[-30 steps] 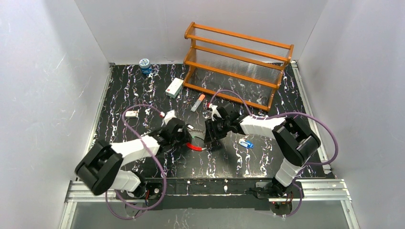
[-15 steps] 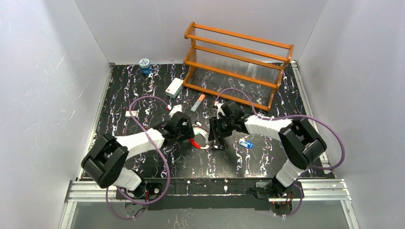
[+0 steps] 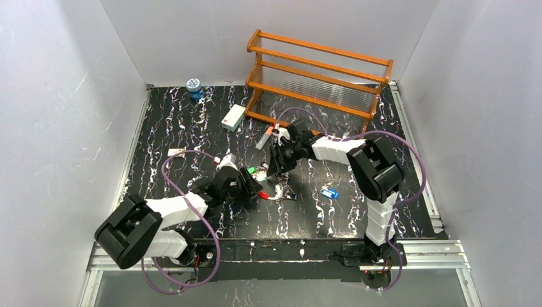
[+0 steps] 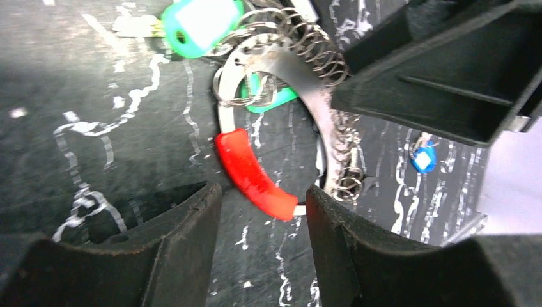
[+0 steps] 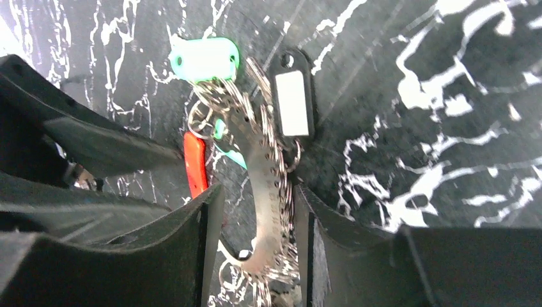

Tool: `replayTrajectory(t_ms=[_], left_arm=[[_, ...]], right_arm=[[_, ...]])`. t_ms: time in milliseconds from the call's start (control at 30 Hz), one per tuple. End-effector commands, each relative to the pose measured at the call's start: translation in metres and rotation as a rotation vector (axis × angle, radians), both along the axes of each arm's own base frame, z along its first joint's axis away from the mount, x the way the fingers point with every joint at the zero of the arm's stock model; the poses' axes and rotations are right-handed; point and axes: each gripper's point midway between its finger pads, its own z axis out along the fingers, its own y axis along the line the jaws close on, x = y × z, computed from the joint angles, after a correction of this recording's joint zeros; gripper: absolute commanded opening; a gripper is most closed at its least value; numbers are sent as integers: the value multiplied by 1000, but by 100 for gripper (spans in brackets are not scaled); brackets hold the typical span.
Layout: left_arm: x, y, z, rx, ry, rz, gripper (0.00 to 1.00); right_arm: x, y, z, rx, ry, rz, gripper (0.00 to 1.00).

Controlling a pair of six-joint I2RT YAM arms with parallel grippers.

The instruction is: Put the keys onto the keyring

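left gripper (image 4: 263, 192) sits half open astride the red bit (image 4: 252, 173), with gaps on both sides, so i'd say it's lined up to pin it, not clamping yet. the keyring (image 4: 307, 96) lies flat on the table (image 3: 192, 128) between the arms, and two green keys (image 4: 201, 19) look hooked on. right gripper (image 5: 255, 198) straddles the metal band from the far side, probably to steady it. can't tell if it's pinching. blue key (image 3: 330, 192) lies apart on the right, not on the ring.
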Motion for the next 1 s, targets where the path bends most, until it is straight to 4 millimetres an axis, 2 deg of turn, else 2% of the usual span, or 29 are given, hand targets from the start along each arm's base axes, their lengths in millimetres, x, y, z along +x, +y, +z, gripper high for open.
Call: replayTrajectory(t_ms=[0,167,433,600,667,800,967], left_arm=[[-13,-17,-13,-64,80,-54,50],[-4,-21,-11,-42,65,-52,48],[6,23,-7,166,11,51,51],[11,34,-4,236,-1,59,52],[14,35,-4,245,1,62,52],[23,30,-6,221,7,66,52],[38,21,-14,185,30,55,51]], right_arm=[[-4,25,15,84,30,80,52],[5,25,21,66,-16,52,54],[14,-8,28,-9,-89,-44,68],[2,-31,15,-57,-68,-76,73],[-8,-34,8,-61,-38,-64,71],[-27,-37,-1,-39,34,-52,61],[-47,-34,-2,24,97,-48,52]])
